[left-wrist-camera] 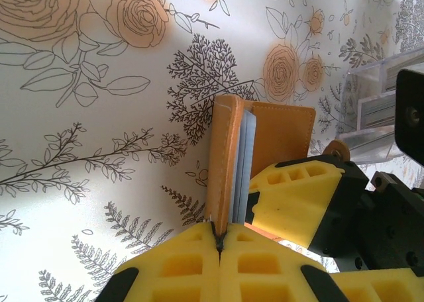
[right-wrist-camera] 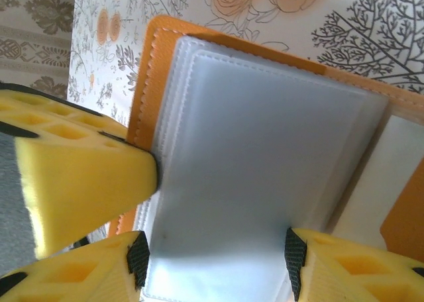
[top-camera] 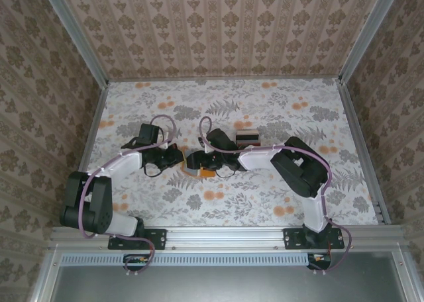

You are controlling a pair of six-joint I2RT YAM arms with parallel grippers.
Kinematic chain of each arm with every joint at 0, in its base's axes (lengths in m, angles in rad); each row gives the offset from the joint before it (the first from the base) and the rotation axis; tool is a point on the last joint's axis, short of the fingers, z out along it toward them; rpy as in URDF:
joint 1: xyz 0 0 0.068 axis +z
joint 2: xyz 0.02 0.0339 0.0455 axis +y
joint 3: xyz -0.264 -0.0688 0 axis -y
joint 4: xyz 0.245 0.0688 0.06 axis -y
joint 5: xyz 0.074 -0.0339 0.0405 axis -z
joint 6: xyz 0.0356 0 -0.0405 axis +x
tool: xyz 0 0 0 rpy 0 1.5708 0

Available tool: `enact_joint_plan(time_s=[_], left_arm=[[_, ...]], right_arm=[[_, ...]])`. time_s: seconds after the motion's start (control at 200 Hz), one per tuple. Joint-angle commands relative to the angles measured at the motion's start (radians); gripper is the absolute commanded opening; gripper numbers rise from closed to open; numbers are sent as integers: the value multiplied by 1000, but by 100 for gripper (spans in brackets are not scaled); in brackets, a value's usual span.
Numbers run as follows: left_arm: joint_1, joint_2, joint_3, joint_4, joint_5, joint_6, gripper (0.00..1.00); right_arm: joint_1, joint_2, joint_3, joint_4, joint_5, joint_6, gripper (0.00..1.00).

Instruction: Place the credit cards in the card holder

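**Top external view:** The card holder (top-camera: pixel 201 173) is located mid-table, where both arms converge. The credit cards (top-camera: pixel 246 139) are seen just beyond it.

**Left wrist view:** The left gripper (left-wrist-camera: pixel 217 239) is clamped on the holder's orange cover edge. This clamp is to be held firm so that the case is propped open.

**Right wrist view:** The right gripper (right-wrist-camera: pixel 215 259) is spread and carries no card, its pads set at the clear sleeves (right-wrist-camera: pixel 265 156). One pocket mouth should be parted gently, without creasing.

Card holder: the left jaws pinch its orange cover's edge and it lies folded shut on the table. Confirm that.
Not quite. The card holder is open, not folded shut. The right wrist view shows its pale pocket pages spread out inside the orange cover. The rest holds: the left gripper, jaws shut, does pinch the orange cover's edge.
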Motion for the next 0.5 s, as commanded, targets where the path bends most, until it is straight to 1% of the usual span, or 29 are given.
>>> enact_joint_plan(time_s=[0.0, 0.075, 0.2, 0.355, 0.46, 0.495], left_arm=[[-2, -15, -13, 9, 17, -11, 0], [-2, -13, -14, 6, 16, -6, 0], [-2, -13, -16, 5, 12, -8, 0], [-2, -15, -15, 1, 12, -3, 0], [-2, -18, -19, 6, 12, -8, 0], [-2, -17, -21, 8, 13, -8, 0]], right_arm=[[9, 23, 33, -6, -29, -17, 61], [9, 15, 22, 6, -30, -15, 62], [8, 26, 25, -20, -11, -22, 60], [8, 32, 17, -15, -4, -22, 49], [9, 25, 17, -26, 1, -29, 47], [9, 23, 16, -29, 2, -32, 43]])
